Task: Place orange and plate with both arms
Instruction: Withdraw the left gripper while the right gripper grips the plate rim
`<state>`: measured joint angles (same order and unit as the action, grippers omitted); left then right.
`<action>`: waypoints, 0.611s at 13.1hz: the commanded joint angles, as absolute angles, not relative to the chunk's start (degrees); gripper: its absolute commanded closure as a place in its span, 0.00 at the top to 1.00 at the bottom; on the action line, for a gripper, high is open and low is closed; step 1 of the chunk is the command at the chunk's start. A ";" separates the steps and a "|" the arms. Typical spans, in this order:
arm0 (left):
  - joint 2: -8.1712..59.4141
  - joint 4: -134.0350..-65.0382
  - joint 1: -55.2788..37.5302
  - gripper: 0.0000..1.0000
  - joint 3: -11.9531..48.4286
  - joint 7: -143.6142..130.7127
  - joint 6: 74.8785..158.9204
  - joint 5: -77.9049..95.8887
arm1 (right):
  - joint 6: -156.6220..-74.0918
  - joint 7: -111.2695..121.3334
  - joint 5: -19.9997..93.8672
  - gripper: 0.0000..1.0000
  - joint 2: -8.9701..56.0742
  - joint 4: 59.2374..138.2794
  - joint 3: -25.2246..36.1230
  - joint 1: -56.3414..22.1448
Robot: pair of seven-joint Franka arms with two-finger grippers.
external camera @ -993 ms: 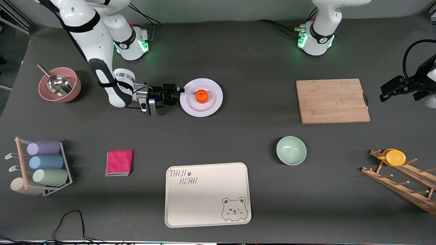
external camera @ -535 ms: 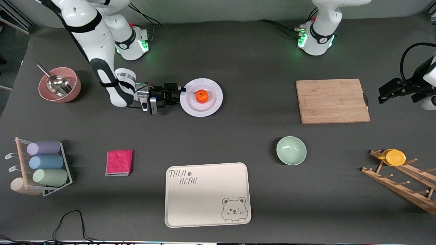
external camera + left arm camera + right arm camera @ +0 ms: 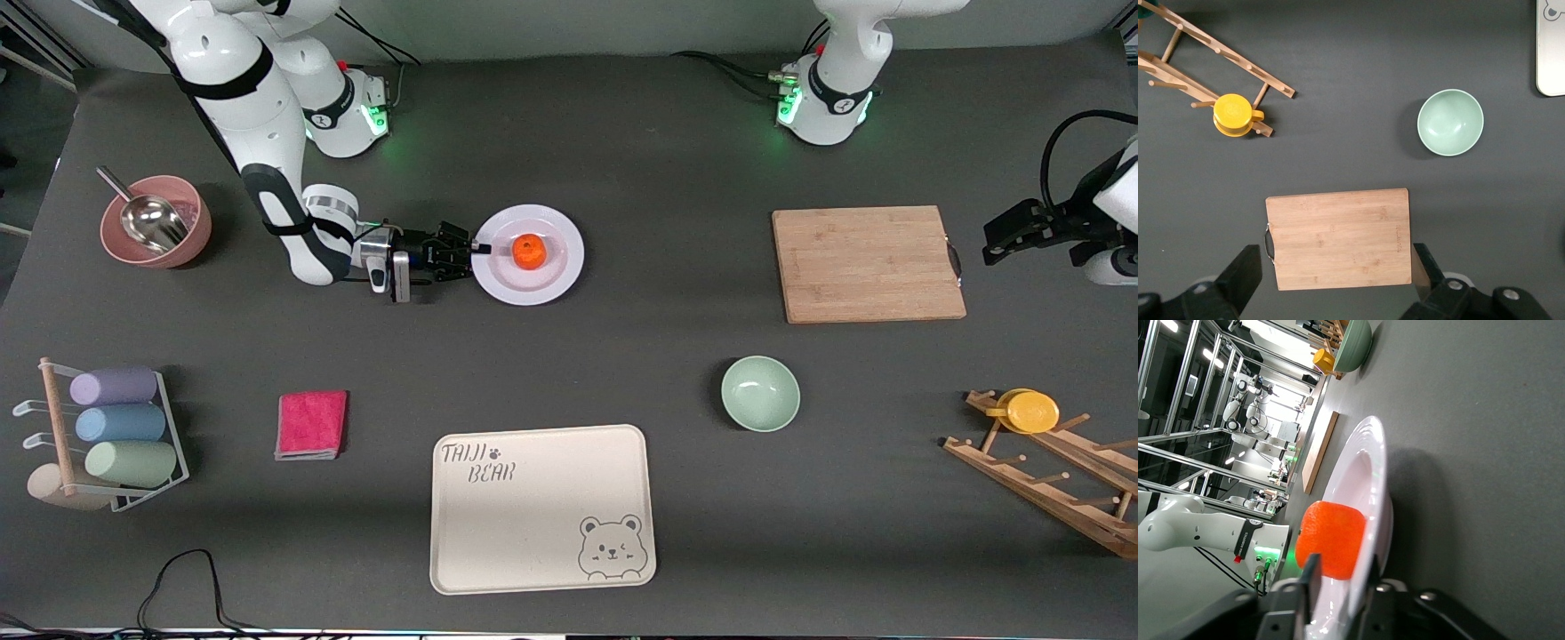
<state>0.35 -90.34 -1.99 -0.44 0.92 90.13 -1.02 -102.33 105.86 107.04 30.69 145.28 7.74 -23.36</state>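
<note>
The pale plate (image 3: 551,267) lies on the table toward the right arm's end, with the orange (image 3: 529,252) resting in its middle. My right gripper (image 3: 476,247) lies low and level at the plate's edge, its jaws closing on the rim. In the right wrist view one finger (image 3: 1310,570) is over the plate (image 3: 1368,467) next to the orange (image 3: 1331,540), and the other is under the rim. My left gripper (image 3: 996,244) hangs open and empty in the air at the left arm's end of the table. Its wrist view looks down on the board.
A wooden cutting board (image 3: 867,264) lies toward the left arm's end, and a mint bowl (image 3: 760,393) sits nearer the camera. The cream bear tray (image 3: 542,507), a pink cloth (image 3: 311,424), a cup rack (image 3: 107,436), a pink bowl with scoop (image 3: 156,222) and a wooden rack with yellow cup (image 3: 1031,411) surround them.
My right gripper's jaws are closing from wide open onto the plate's rim, and the plate shifted slightly toward the left arm's end. The left gripper drifted a little.
</note>
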 commanded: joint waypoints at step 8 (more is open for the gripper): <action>-1.23 -91.41 -2.37 1.00 -0.88 3.25 88.07 0.79 | -102.22 103.02 109.16 0.00 34.71 143.44 7.82 -24.08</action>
